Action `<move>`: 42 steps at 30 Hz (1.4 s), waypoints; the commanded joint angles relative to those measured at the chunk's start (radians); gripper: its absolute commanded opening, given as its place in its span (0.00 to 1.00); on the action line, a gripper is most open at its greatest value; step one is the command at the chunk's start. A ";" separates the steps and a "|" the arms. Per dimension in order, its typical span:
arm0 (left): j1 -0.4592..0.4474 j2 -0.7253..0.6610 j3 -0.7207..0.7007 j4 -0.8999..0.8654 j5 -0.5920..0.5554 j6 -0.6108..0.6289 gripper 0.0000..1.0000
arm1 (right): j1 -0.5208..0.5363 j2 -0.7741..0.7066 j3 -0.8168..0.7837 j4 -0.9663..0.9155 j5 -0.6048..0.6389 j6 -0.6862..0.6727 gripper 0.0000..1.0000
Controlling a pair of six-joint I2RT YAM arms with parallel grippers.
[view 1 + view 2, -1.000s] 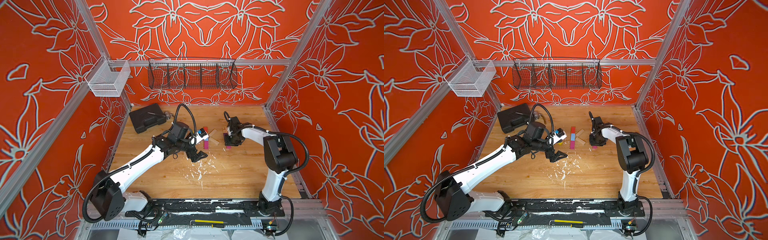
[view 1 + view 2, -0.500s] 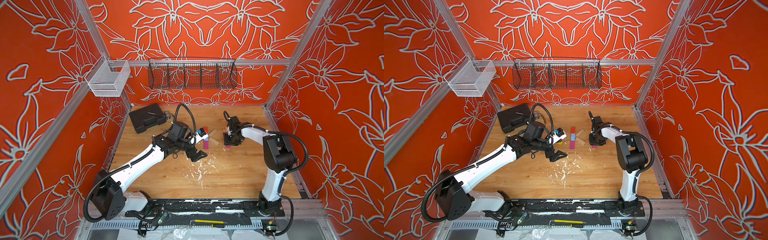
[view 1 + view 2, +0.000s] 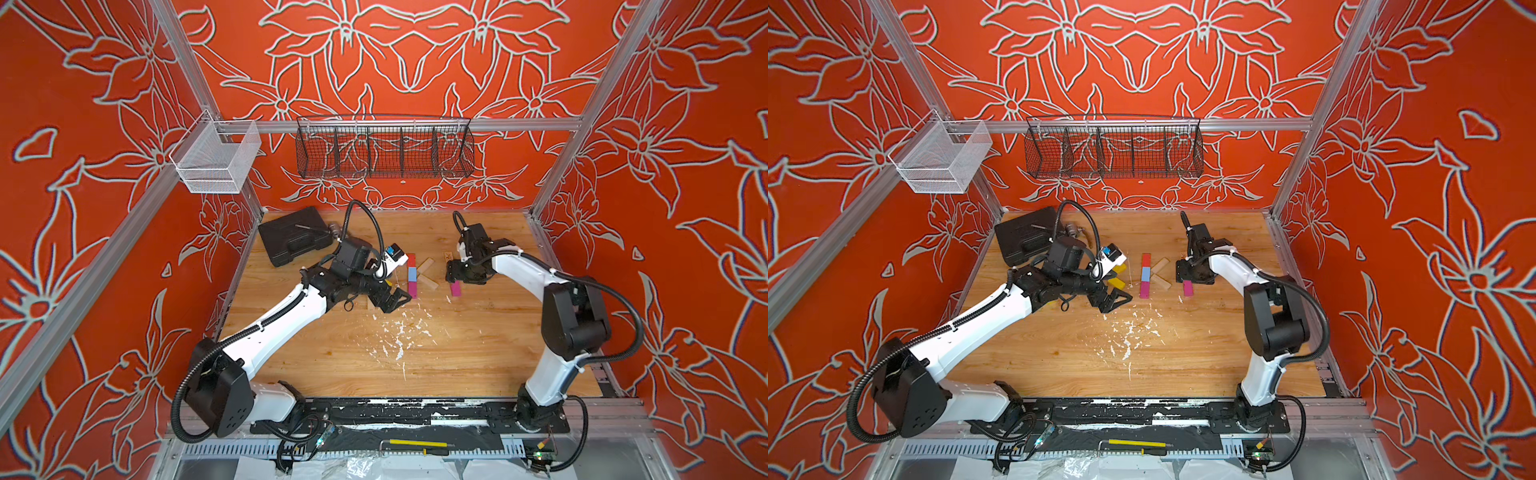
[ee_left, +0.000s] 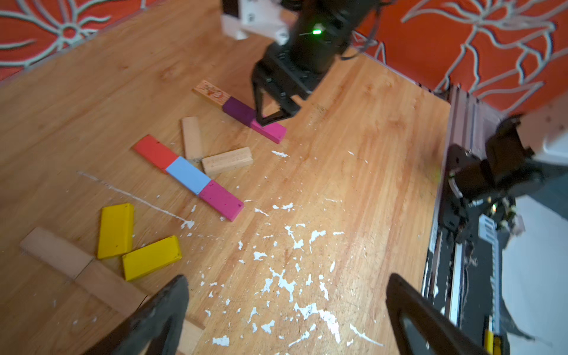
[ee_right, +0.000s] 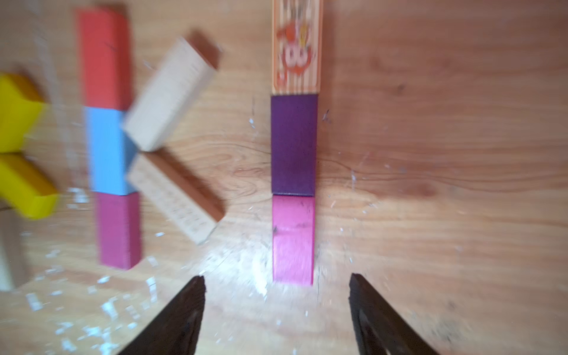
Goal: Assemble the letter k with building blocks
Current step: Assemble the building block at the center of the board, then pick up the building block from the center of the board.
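The right gripper [image 5: 276,278] stands spread over the pink block [image 3: 456,288], pinching nothing. The block lies on the counter [image 3: 457,353] just right of centre in a top view, end to end with a purple block [image 5: 293,144] and a patterned block [image 5: 296,46]. So that this stem stays straight, the gripper should probably rise straight up without brushing it. The left gripper [image 4: 285,279] is spread and empty. In both top views the right gripper hides the purple block, and the right wrist view is blurred.

Top views overlook the whole table [image 3: 457,357]; wrist views closely share the blocks [image 4: 188,178].
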 commanded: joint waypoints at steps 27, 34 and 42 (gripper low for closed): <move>0.547 0.126 -0.116 -0.297 -0.449 -0.719 0.96 | 0.203 -0.605 -0.132 0.083 -0.237 0.154 0.87; 0.553 0.243 -0.094 -0.291 -0.419 -0.628 0.97 | 0.204 -0.606 -0.123 0.070 -0.238 0.137 0.88; 0.554 0.336 -0.067 -0.288 -0.455 -0.626 0.99 | 0.204 -0.618 -0.137 0.074 -0.234 0.145 0.88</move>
